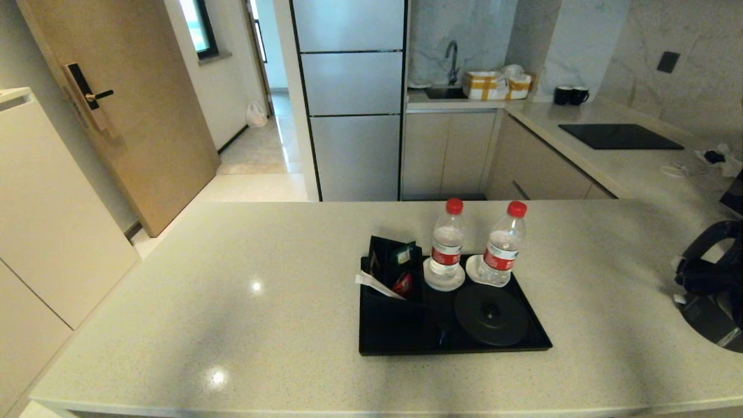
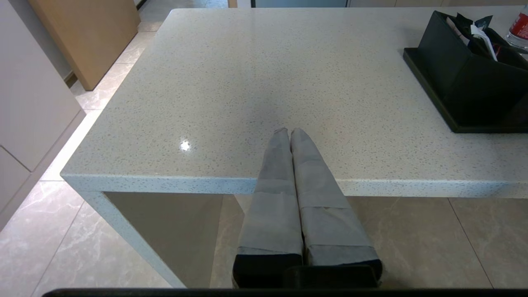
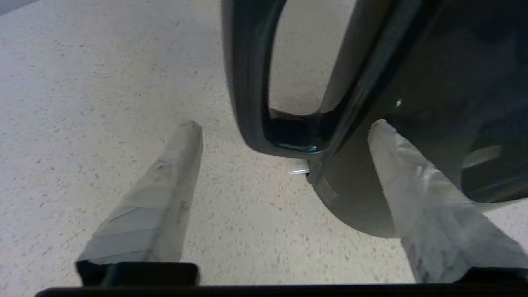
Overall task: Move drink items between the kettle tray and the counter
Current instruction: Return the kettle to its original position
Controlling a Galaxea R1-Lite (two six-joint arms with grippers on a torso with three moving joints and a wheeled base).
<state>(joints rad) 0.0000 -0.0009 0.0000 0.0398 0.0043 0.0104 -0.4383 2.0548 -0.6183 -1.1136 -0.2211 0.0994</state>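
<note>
**user1:** Black tray (image 1: pixel 540 342) sits mid-counter with its round base disc (image 1: pixel 491 314) bare, so the kettle isn't on it. Two red-capped bottles (image 1: pixel 446 247) (image 1: pixel 502 249) stand on white saucers (image 1: pixel 444 282) at the tray's back edge, next to the sachet box (image 1: pixel 390 273).

**user2:** Where's the kettle then?

**user1:** Way off at the right edge of the counter (image 1: pixel 232 290), well apart from the tray. You only catch its dark body and loop handle (image 3: pixel 251 82) up close in the right wrist view. Right gripper (image 3: pixel 284 128) has its fingers spread wide on either side of the handle, not pinching anything as far as I can see.

**user2:** And the left one?

**user1:** Left gripper (image 2: pixel 288 133) hangs over the near counter edge, fingers pressed together, holding nothing. Looks parked.

**user2:** So how far along?

**user1:** My guess: the kettle leg is in the middle. It's standing on the counter, the disc is free. Can't tell whether it's just been dropped off or is about to be grabbed. Bottles look untouched.
</note>
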